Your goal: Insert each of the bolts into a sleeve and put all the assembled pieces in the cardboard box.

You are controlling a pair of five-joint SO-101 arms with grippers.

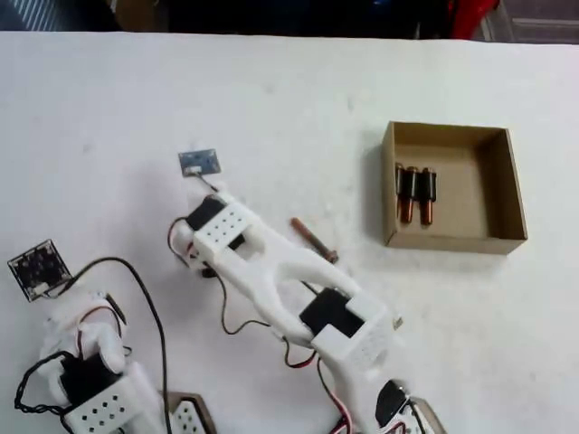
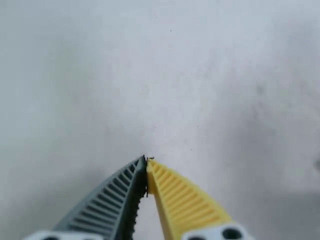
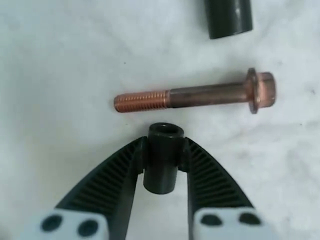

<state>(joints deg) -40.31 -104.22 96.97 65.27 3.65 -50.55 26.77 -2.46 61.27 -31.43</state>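
SO-101's right end effector (image 3: 163,149) clamps a black sleeve (image 3: 161,175) just beside the copper bolt (image 3: 200,95); left end effector (image 2: 146,164) has tips together. Best bet: line bore w/ threaded tip, push straight.

Table (image 1: 136,108): white, faint grey mottling and a few dark specks up close.
Cardboard box (image 1: 452,242), 3 o'clock in the high view: plain tan-brown, inner walls shaded darker.
Assembled pieces (image 1: 415,193) in it, three: copper shanks, each with a black band.
Loose bolt (image 3: 200,95): copper all over, threaded end brighter orange, shank and head duller brown.
Sleeve (image 3: 163,160) in the right pincer (image 3: 164,145): glossy black. Second sleeve (image 3: 228,17): same black.
Right pincer fingers (image 3: 115,185): black, ribbed.
Left pincer (image 2: 146,162): one finger grey (image 2: 107,205), the other yellow, both ribbed.
Right arm (image 1: 271,262) and left arm (image 1: 109,407): white shells, black motor blocks. Cables (image 1: 149,307): black, some red.
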